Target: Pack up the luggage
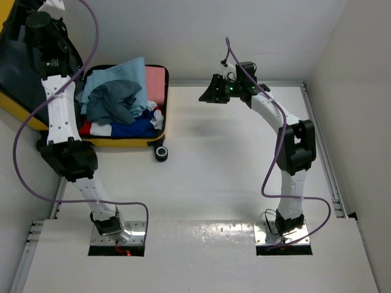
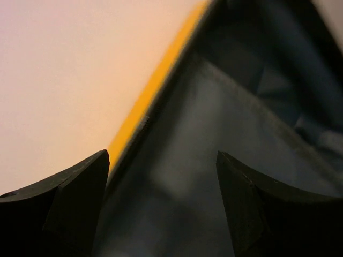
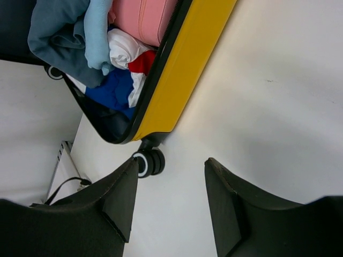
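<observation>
At the far left of the counter [image 1: 232, 171] your luggage [image 1: 116, 143] lies open, its lid [image 1: 18, 110] raised against the left wall with the yellow shell outward and the dark lining facing in. Your left pincer [image 2: 162, 155] is up at that lid: the jaws stand wide, nothing gripped, and the wrist view shows the lid's yellow edge and grey lining running across the gap; contact cannot be confirmed. To the right of the left arm, the base half is piled with clothing: a pale blue garment [image 1: 125, 70] on top at the back, a grey-blue garment [image 1: 119, 97] in the middle, a red, white and blue cloth [image 1: 122, 129] toward the near wall, and a pink case [image 1: 156, 82] along the right side. A black wheel [image 1: 161, 152] shows at the near right corner. Well to the right, your right pincer [image 3: 171, 160] hangs above bare counter, apart from the luggage, its jaws parted and holding nothing.
</observation>
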